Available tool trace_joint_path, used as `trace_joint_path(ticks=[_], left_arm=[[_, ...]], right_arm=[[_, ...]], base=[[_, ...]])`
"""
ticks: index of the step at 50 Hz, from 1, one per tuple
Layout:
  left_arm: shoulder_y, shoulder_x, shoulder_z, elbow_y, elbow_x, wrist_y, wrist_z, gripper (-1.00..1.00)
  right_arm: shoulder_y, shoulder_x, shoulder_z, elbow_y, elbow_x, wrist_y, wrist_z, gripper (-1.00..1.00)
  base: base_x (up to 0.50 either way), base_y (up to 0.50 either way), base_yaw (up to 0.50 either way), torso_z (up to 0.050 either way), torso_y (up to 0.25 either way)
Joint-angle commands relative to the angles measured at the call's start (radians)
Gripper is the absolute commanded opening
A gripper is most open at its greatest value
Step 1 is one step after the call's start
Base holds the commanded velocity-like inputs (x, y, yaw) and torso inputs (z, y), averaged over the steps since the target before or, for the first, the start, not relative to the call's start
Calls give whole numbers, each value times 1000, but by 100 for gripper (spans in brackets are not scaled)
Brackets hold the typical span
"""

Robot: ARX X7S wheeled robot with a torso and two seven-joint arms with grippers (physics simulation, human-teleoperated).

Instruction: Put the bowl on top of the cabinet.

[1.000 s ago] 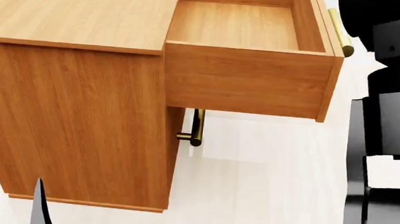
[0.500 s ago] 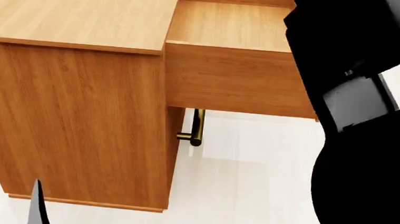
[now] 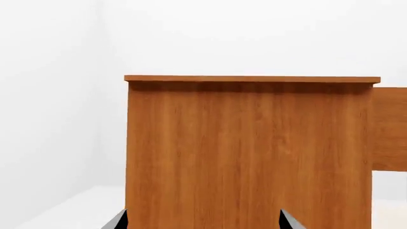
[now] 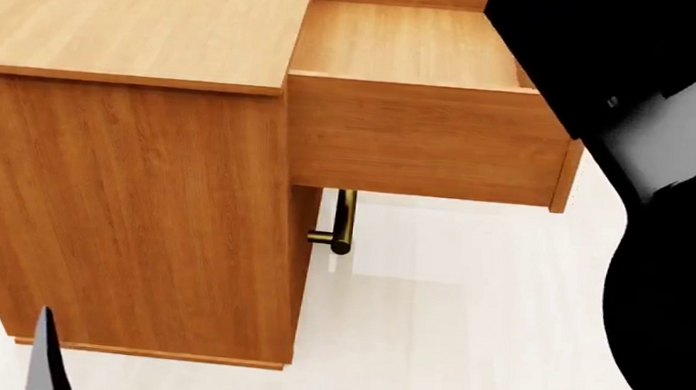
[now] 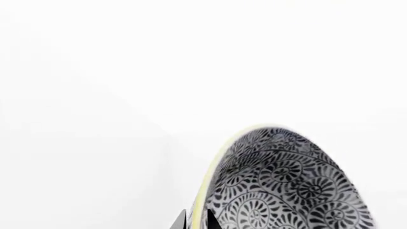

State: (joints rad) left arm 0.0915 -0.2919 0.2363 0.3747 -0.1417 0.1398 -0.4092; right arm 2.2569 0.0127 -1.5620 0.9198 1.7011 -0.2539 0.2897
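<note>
My right gripper was closed on the bowl, one dark fingertip inside the rim and one outside it, as far as the very edge of the right wrist view let me judge. The bowl's grey-blue floral inside faced that camera, with only blank white behind it. From my head, the cabinet stood before me with its flat top bare of the bowl and its drawer pulled out; a brass bar handle showed beneath the drawer. My right arm filled the right side of that view as a black mass, covering the drawer's far corner and hiding the bowl there. My left gripper hung low, facing the cabinet's side panel, its two dark fingertips set wide apart with nothing between them.
</note>
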Motion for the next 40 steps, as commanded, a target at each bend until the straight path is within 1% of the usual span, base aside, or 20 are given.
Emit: trace_joint_path(ticks=[1, 6, 9, 12, 14, 16, 18, 19, 20, 21, 22, 24, 26, 27, 29, 30, 36, 40], left_arm=[[13, -6, -20, 0, -27, 52, 14, 100], [21, -3, -5, 0, -17, 56, 14, 100], [18, -3, -3, -3, -17, 56, 14, 100], [16, -3, -4, -5, -21, 57, 13, 100], [16, -5, -6, -4, -24, 58, 12, 100], [19, -5, -7, -1, -25, 59, 10, 100], [19, -6, -7, 0, -26, 60, 9, 100], [19, -7, -6, 3, -27, 56, 9, 100], [17, -6, -6, 0, -28, 58, 9, 100], [16, -6, -5, 1, -28, 55, 8, 100], [15, -6, -4, -5, -28, 59, 9, 100], [13, -5, -2, -10, -28, 61, 10, 100], [14, -5, 2, -9, -26, 61, 10, 100], [15, -6, 3, -9, -26, 61, 10, 100], [15, -7, 3, -9, -27, 61, 10, 100], [15, -8, 4, -5, -28, 57, 11, 100], [16, -10, 7, -5, -28, 58, 9, 100], [17, -11, 12, -3, -25, 56, 8, 100]], right_arm=[[6, -13, -32, -124, 275, -89, 92, -100], [-37, -13, -30, -129, 241, -54, 107, -100], [-35, -13, -27, -134, 325, -54, 108, -100], [-33, -13, -33, -166, 330, -52, 121, -100], [-36, -13, -35, -190, 241, -28, 143, -100], [-48, -13, -32, -185, 200, 10, 171, -100], [-65, -13, -28, -187, 61, 63, 194, -100], [-78, -13, -30, -190, -76, 121, 191, -100], [-89, -13, -17, -190, -101, 148, 187, -100], [-101, -13, -13, -187, -144, 143, 174, -100], [-113, -13, -19, -196, -294, 194, 153, -100], [-139, -13, -3, -210, -428, 234, 127, -100], [-155, -13, 5, -222, -443, 276, 92, -100], [-177, -13, -3, -255, -532, 338, 39, -100], [-199, -13, 5, -286, -633, 370, 0, -100], [-213, -13, 3, -325, -683, 429, -59, -100], [-237, -13, 11, -384, -766, 506, -167, -100], [-245, -13, 14, -370, -805, 484, -156, -100]], base=[[0, 0, 0, 0, 0], [0, 0, 0, 0, 0], [0, 0, 0, 0, 3], [0, 0, 0, 0, 0], [0, 0, 0, 0, 0], [0, 0, 0, 0, 0], [0, 0, 0, 0, 0], [0, 0, 0, 0, 0], [0, 0, 0, 0, 0], [0, 0, 0, 0, 0], [0, 0, 0, 0, 0], [0, 0, 0, 0, 0], [0, 0, 0, 0, 0], [0, 0, 0, 0, 0], [0, 0, 0, 0, 5], [0, 0, 0, 0, 0], [0, 0, 0, 0, 0], [0, 0, 0, 0, 0]])
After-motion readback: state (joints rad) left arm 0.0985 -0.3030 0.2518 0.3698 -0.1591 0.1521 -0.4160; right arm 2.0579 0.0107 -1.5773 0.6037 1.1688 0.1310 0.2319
